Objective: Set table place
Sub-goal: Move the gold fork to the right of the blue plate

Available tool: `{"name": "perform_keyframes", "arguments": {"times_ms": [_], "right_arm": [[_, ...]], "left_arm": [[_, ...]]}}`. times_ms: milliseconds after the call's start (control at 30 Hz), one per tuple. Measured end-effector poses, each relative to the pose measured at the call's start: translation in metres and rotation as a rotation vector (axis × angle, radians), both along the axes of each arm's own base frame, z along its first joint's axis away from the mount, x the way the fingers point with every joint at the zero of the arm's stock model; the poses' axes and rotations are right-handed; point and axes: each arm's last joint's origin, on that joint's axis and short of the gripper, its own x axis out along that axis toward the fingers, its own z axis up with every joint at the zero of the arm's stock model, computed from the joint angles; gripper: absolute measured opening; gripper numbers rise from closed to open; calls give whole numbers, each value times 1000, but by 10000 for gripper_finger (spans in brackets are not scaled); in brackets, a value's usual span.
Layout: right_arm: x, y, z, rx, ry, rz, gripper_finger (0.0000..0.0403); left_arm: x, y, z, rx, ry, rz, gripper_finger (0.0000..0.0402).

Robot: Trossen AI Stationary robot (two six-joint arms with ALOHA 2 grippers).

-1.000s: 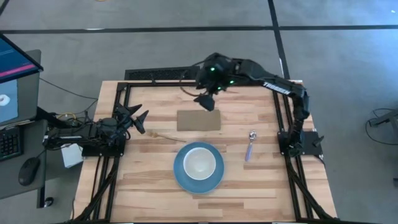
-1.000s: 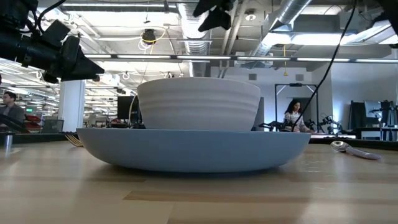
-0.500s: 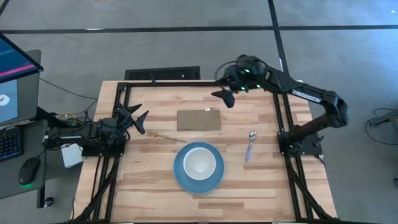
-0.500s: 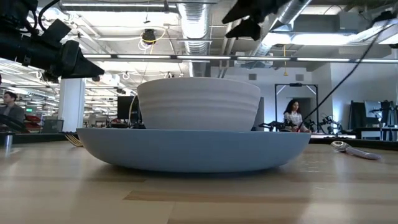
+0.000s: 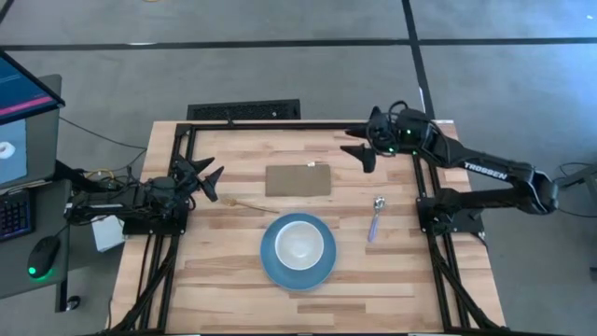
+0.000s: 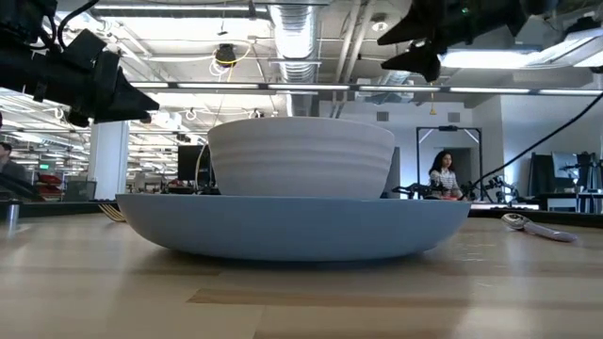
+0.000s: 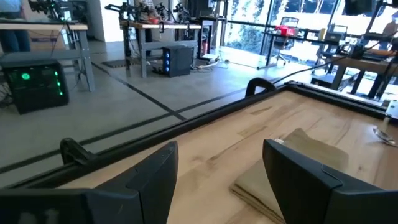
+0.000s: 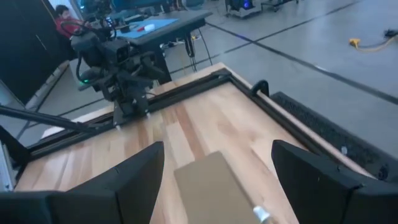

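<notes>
The blue plate point(image 5: 297, 250) lies near the table's near edge with the white bowl point(image 5: 298, 245) standing in it; both fill the low view, plate point(image 6: 292, 224) and bowl point(image 6: 300, 158). The lilac-handled spoon point(image 5: 375, 218) lies flat to the plate's right. The thin gold fork point(image 5: 248, 204) lies flat to its upper left. My right gripper point(image 5: 360, 151) hangs open above the table's far right part. My left gripper point(image 5: 207, 179) waits open at the left edge, just short of the fork.
A flat brown rectangle point(image 5: 298, 180) lies on the table point(image 5: 224, 280) beyond the plate, also seen in the right wrist view point(image 8: 211, 186) and the left wrist view point(image 7: 298, 168). The black frame point(image 5: 244, 124) runs along the edges. People sit in the room behind.
My right arm has swung from above the brown rectangle's far edge toward the table's right edge, staying high and open. Plate, bowl, spoon and fork have stayed where they were.
</notes>
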Motion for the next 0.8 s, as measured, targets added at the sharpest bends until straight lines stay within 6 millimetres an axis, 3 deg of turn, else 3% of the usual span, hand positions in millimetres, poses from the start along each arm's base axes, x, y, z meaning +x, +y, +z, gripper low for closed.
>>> {"name": "perform_keyframes", "arguments": {"times_ms": [200,333,400,600,800], "right_arm": [[-3,2,-6,19,-3,-8,322],[1,-1,-5,3,-32,-9,322],[3,-2,-5,-3,-43,-8,322],[6,-3,-9,12,-26,-10,322],[6,-3,-9,15,-24,-11,322]], "left_arm": [[1,-1,1,-20,-43,-42,224],[4,-2,2,38,56,-106,224],[5,-2,11,52,62,-109,224],[-3,-2,45,-178,57,-70,224],[-3,-3,63,-361,347,16,224]]}}
